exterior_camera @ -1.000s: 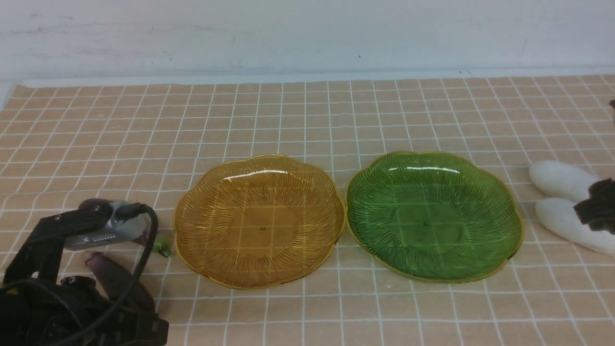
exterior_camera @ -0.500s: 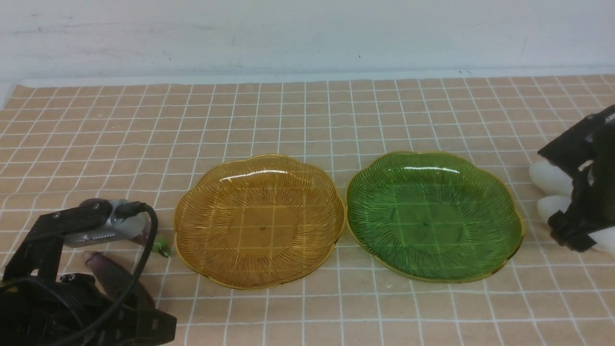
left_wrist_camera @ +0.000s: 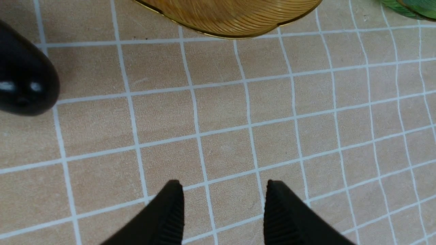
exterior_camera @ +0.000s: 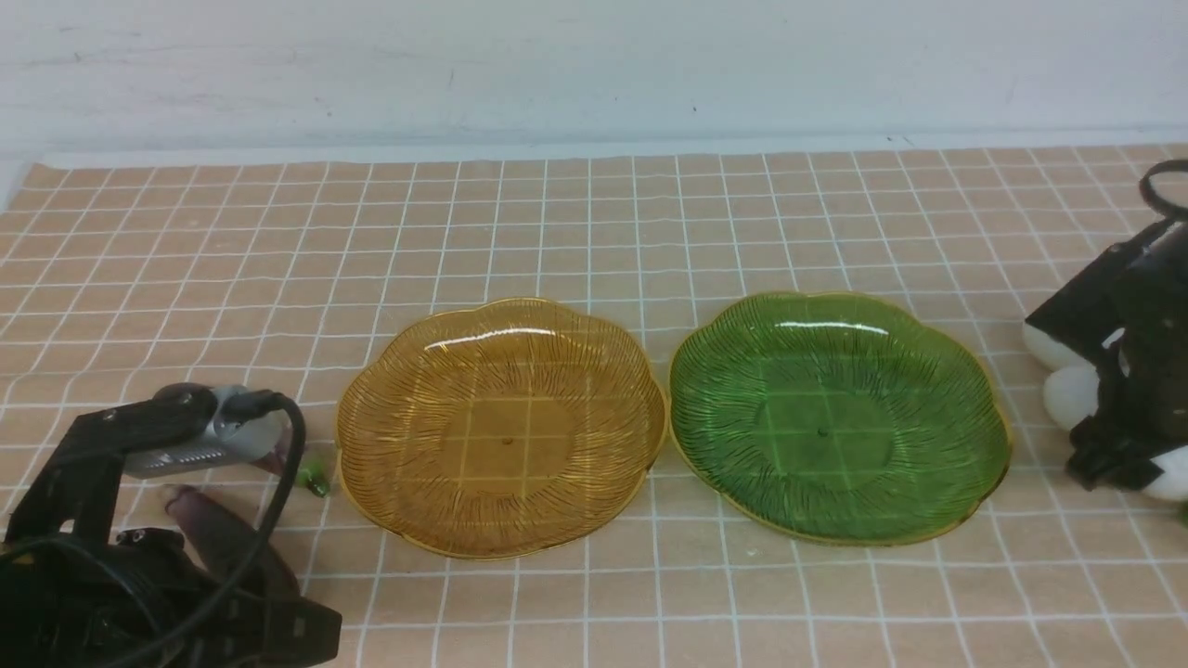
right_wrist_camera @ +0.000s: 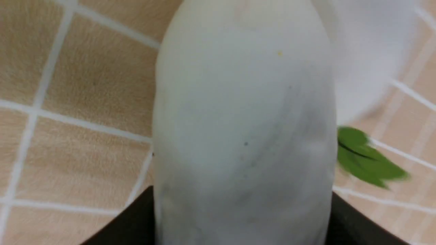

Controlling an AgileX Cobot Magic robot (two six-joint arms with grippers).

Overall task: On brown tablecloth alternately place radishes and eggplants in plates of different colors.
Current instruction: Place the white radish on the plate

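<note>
The amber plate (exterior_camera: 501,427) and the green plate (exterior_camera: 835,417) lie side by side on the brown tablecloth (exterior_camera: 594,232), both empty. Two white radishes (exterior_camera: 1067,394) lie right of the green plate, partly hidden by my right gripper (exterior_camera: 1109,459). In the right wrist view my right gripper (right_wrist_camera: 243,221) is closed on one radish (right_wrist_camera: 245,136), which moves with it. Two purple eggplants (exterior_camera: 218,543) lie left of the amber plate, half hidden by my left arm. My left gripper (left_wrist_camera: 223,207) is open and empty over bare cloth, with an eggplant's end (left_wrist_camera: 24,81) beside it.
The second radish (right_wrist_camera: 368,51) and a green leaf (right_wrist_camera: 368,160) lie close beside the held one. The amber plate's rim (left_wrist_camera: 231,20) is just ahead of my left gripper. A white wall stands behind the table's far edge.
My right arm has come in over the radishes and lowered, and its fingers have closed on one. The left arm has barely moved.
</note>
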